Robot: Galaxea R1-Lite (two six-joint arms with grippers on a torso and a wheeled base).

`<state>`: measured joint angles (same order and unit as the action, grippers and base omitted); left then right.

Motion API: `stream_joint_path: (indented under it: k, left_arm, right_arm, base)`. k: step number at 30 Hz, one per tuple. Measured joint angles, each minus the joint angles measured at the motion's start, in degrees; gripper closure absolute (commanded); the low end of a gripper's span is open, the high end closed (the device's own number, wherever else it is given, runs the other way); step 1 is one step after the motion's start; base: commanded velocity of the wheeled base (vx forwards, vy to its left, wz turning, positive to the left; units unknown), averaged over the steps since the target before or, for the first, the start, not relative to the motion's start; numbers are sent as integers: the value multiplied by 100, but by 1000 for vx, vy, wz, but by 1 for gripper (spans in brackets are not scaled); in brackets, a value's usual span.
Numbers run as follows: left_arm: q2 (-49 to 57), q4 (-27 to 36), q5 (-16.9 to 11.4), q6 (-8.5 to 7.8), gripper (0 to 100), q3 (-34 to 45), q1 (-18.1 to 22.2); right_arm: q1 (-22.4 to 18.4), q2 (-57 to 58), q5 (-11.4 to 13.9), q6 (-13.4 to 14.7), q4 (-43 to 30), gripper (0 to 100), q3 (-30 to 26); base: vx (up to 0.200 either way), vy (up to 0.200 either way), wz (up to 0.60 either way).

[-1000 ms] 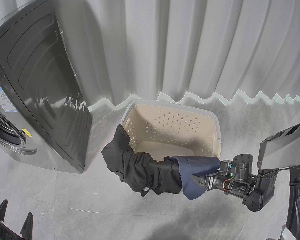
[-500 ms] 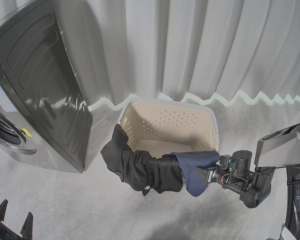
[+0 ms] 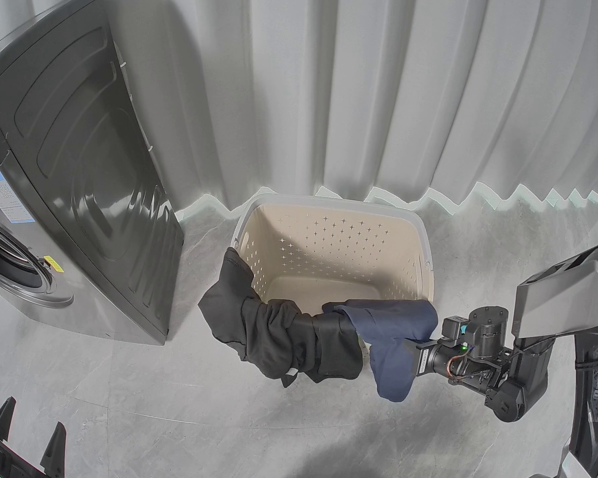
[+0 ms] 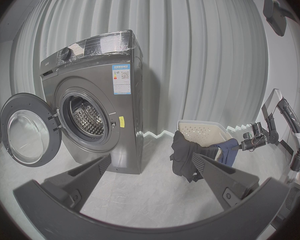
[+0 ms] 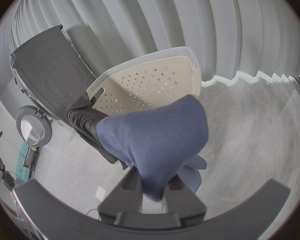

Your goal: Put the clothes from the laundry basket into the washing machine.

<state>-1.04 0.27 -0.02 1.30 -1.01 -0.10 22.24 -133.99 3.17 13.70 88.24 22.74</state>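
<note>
The beige laundry basket stands on the floor before the curtain. A black garment hangs over its near left rim and down the outside. A navy garment lies over the near rim beside it, and my right gripper is shut on this cloth just outside the basket. From the wrist, the navy garment bulges out between the fingers. The washing machine stands to the left with its round door swung open. My left gripper hangs open low at the left, away from both.
Pleated white curtains close off the back. Grey floor lies bare between the washing machine and the basket. The open door juts out from the washer's front on its far side.
The basket has slid slightly to the left. The navy garment lies about as before over the rim, and my right gripper has closed on it. The left arm has stayed still.
</note>
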Motion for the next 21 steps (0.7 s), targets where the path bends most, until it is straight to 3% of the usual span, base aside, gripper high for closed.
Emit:
stream_joint_path:
  k: [12, 21]
  left_arm:
    - [0, 0, 2, 0, 0, 0, 0]
    - [0, -2, 2, 0, 0, 0, 0]
  right_arm:
    - [279, 1643, 9, -24, -67, 100, -789]
    - [585, 2671, -28, -76, -95, 100, -1012]
  base:
    - [0, 0, 0]
    - [0, 0, 0]
